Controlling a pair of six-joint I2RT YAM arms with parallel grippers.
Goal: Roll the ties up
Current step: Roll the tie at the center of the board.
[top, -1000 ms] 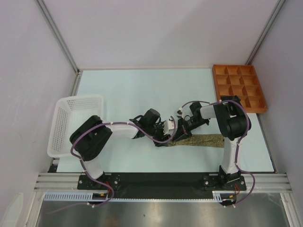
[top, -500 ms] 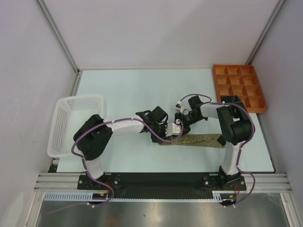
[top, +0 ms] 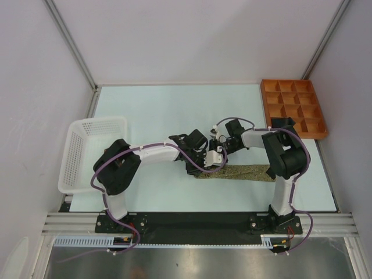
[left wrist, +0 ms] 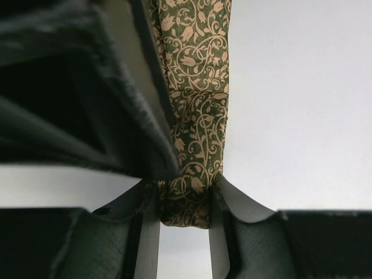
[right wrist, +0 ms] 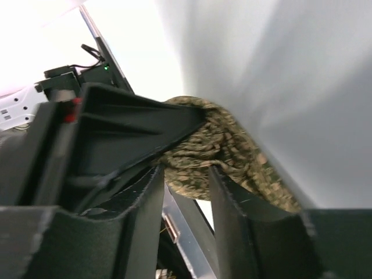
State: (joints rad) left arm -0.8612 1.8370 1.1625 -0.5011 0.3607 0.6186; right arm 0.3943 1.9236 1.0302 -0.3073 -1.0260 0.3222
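The olive-tan patterned tie [top: 244,172] lies flat along the near middle of the table, its left end lifted. My left gripper [top: 210,160] is shut on that end; in the left wrist view the tie [left wrist: 195,110] is pinched between the gripper's [left wrist: 185,203] tips. My right gripper [top: 221,146] meets it from the right. In the right wrist view the bunched tie [right wrist: 215,145] sits between that gripper's [right wrist: 185,186] closed-in fingers, with the left gripper's dark finger [right wrist: 133,116] pressed beside it. The black tie is in the near left part of the orange tray.
A white mesh basket [top: 75,131] stands at the table's left edge. An orange compartment tray [top: 285,81] sits at the far right corner. Grey walls close in the table on three sides.
Both grippers have closed in on the tie's left end. The left gripper turned, the right gripper moved left and slightly away from me, and the tie's end has lifted.
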